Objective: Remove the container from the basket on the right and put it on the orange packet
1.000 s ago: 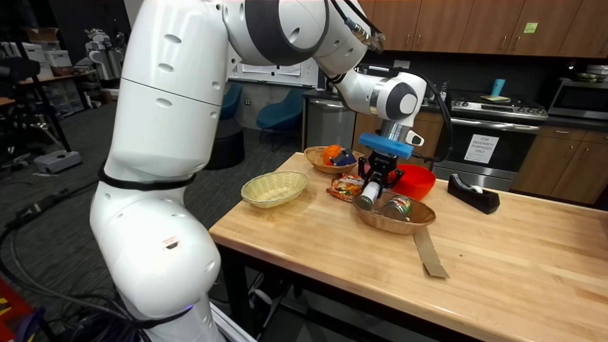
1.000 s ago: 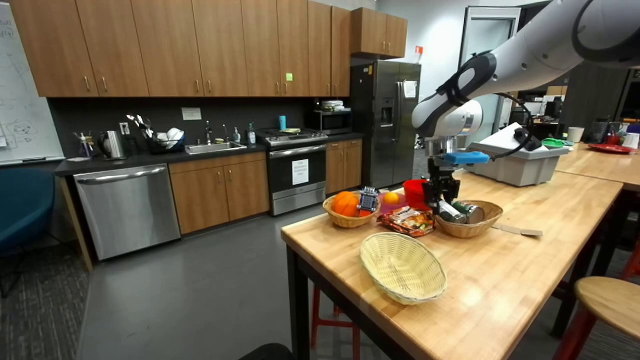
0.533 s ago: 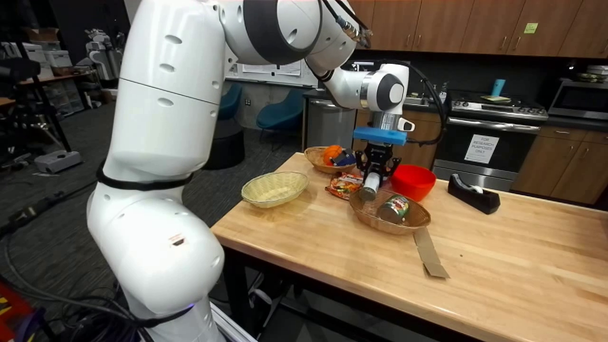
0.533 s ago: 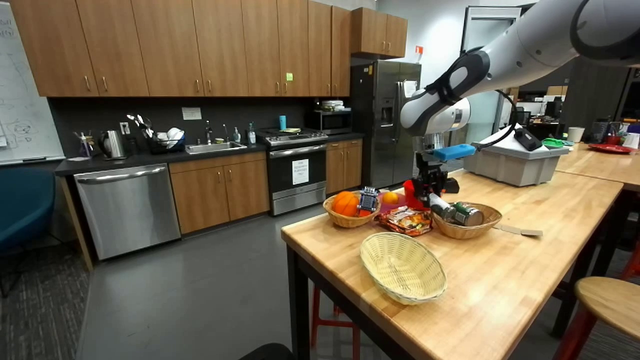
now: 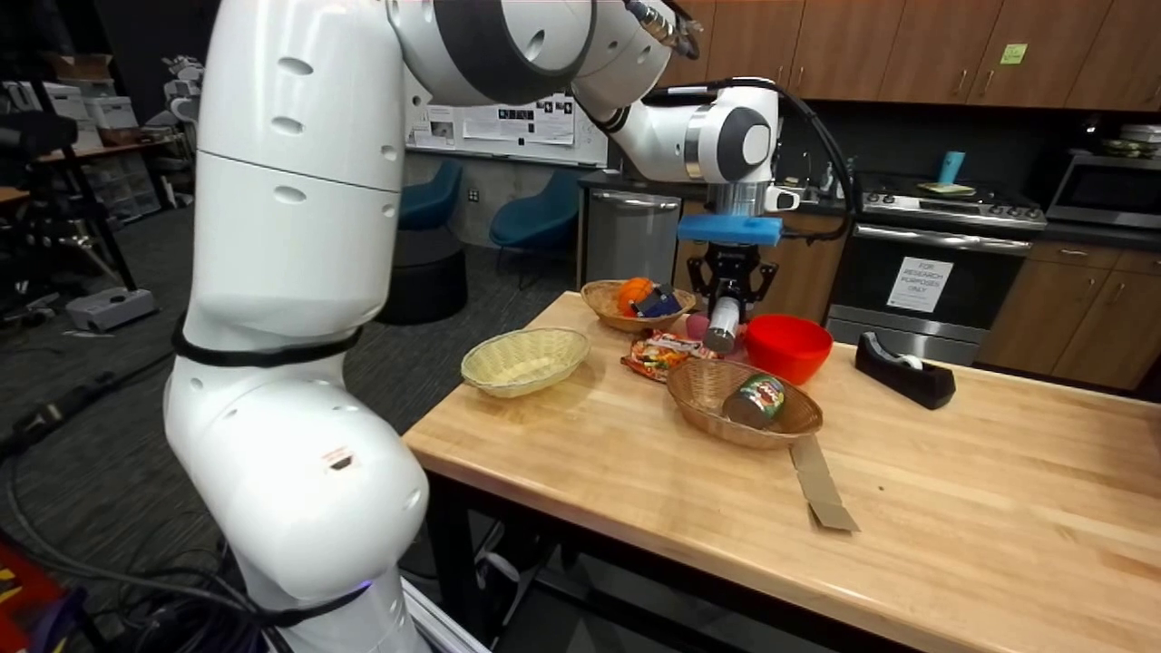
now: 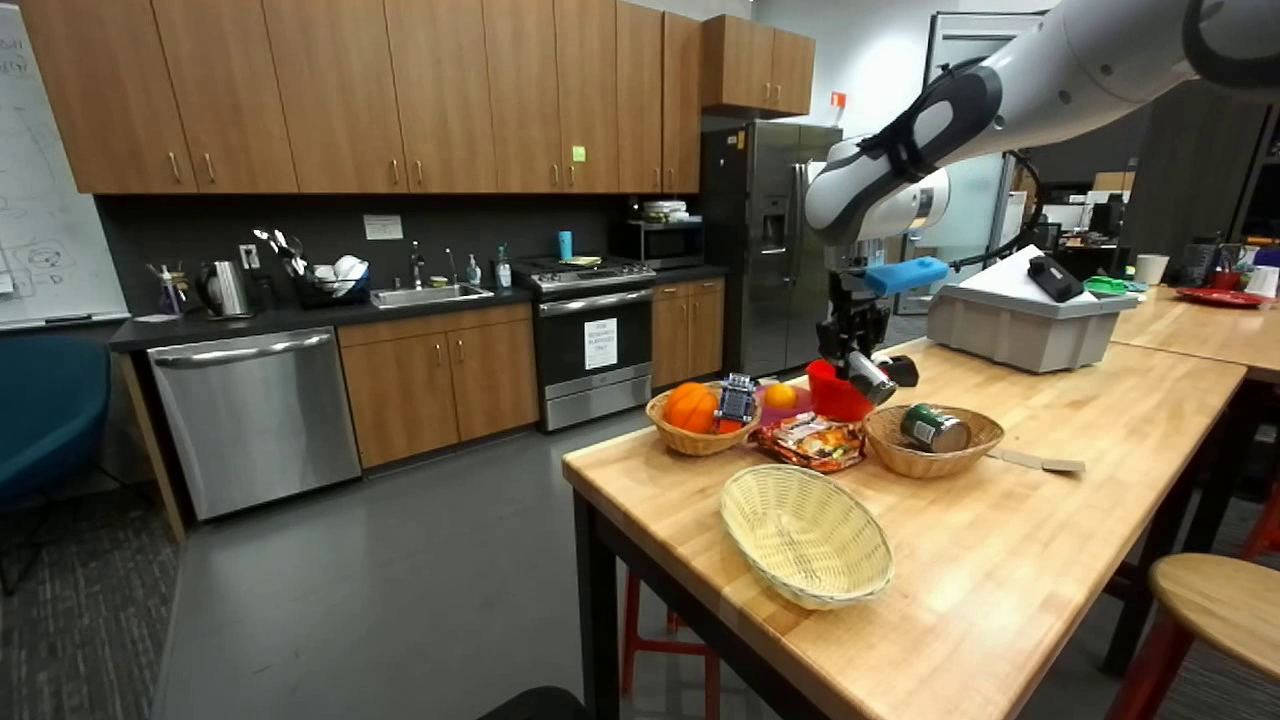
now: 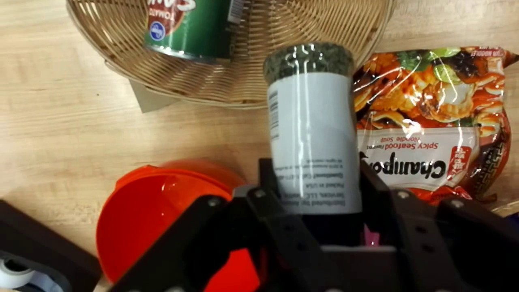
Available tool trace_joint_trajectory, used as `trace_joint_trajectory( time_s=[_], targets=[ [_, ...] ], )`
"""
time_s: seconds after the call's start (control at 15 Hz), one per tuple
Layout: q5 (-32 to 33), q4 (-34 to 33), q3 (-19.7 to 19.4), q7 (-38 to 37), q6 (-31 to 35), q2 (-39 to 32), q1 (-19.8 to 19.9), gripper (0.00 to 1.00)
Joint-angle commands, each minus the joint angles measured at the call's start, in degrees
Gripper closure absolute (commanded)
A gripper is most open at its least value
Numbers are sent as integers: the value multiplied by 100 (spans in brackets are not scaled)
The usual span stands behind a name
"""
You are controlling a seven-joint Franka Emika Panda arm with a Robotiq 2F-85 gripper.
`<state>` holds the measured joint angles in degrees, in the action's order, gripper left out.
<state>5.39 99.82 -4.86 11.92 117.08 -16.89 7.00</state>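
Note:
The container [image 7: 312,134] is a small bottle with a whitish-grey label and a speckled dark end. It shows in both exterior views [image 5: 724,323] [image 6: 872,380]. My gripper [image 7: 315,174] is shut on it, also seen in both exterior views [image 5: 731,288] [image 6: 856,345]. The container hangs tilted in the air, clear of the basket [image 5: 703,385], beside the red bowl. The brown woven basket [image 6: 890,455] holds a green can [image 7: 194,32] lying on its side. The orange packet [image 7: 425,97] lies flat on the table beside the basket, also seen in both exterior views [image 5: 655,356] [image 6: 812,443].
A red bowl [image 5: 791,349] stands behind the basket, close to the gripper. A pale yellow basket [image 6: 800,530] and a second brown basket [image 6: 695,442] with an orange ball [image 6: 690,407] stand near the packet. A black tape dispenser [image 5: 907,374] and cardboard strip [image 5: 821,485] lie on the table.
My gripper has lifted the container up out of the basket and back towards the red bowl. The basket has shifted slightly towards the packet. The can stays in the basket.

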Motion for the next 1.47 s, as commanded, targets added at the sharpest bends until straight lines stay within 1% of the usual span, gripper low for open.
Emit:
trace_joint_trajectory(
  time_s=[0.0,0.13,0.47,0.67,0.8,1.0,1.13,1.27,1.4],
  targets=[
    [-84,9,92,114,-189,39,-28,76],
    [-143,-64,172,239,-435,-95,-45,76],
    [-33,-209,333,349,-1068,-443,-165,76],
    [105,-301,340,296,-1336,-548,-246,76],
    [205,-290,310,113,-1449,-527,-308,76],
    [244,-242,343,108,-1416,-494,-342,76],
    [105,-199,416,343,-1259,-418,-315,76],
    [116,-332,415,463,-1146,-393,-273,76],
    [163,-456,372,390,-1019,-353,-266,76]
  ],
)
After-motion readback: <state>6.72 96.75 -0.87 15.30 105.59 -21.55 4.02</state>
